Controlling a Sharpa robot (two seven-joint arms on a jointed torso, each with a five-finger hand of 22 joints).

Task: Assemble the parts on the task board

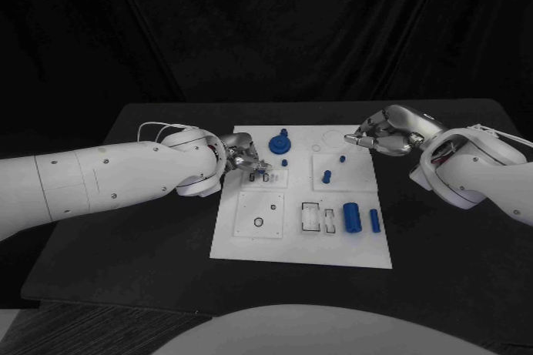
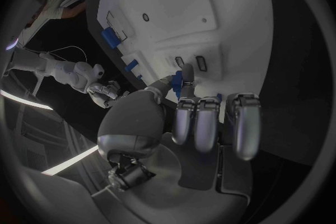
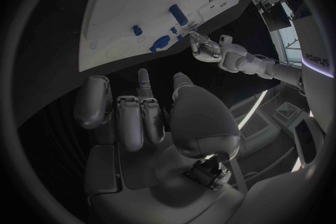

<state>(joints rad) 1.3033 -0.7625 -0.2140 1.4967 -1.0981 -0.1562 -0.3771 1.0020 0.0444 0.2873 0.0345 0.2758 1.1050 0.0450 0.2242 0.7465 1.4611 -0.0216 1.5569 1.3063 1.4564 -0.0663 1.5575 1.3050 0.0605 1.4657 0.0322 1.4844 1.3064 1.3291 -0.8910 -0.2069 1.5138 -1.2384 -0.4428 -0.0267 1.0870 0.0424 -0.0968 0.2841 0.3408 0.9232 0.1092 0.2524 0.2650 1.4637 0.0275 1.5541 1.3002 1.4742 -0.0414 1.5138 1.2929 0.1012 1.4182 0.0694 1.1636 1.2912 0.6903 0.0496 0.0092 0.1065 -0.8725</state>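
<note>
White board (image 1: 291,243) in the middle of the black worktop (image 1: 133,239), long side running from near edge to far edge. Left hand (image 1: 243,162) over the board's far-left part, pinching a small blue part (image 2: 178,85) between thumb and a fingertip, other fingers curled alongside; in the left wrist view, held close above two small slots (image 2: 190,63). Right hand (image 1: 383,135) hovering at the board's far-right corner, fingers loosely curled, nothing seen in it; whether clenched or released cannot be told. On the board: round blue piece (image 1: 281,145) with a peg near the far edge, small blue peg (image 1: 329,175) upright just right of centre, another tiny one (image 1: 341,159) beyond it, blue cylinder (image 1: 351,217) and slimmer blue bar (image 1: 376,221) lying side by side toward the right edge, two rectangular pockets (image 1: 319,217) just left of them, a black ring (image 1: 258,222) toward the left edge.
</note>
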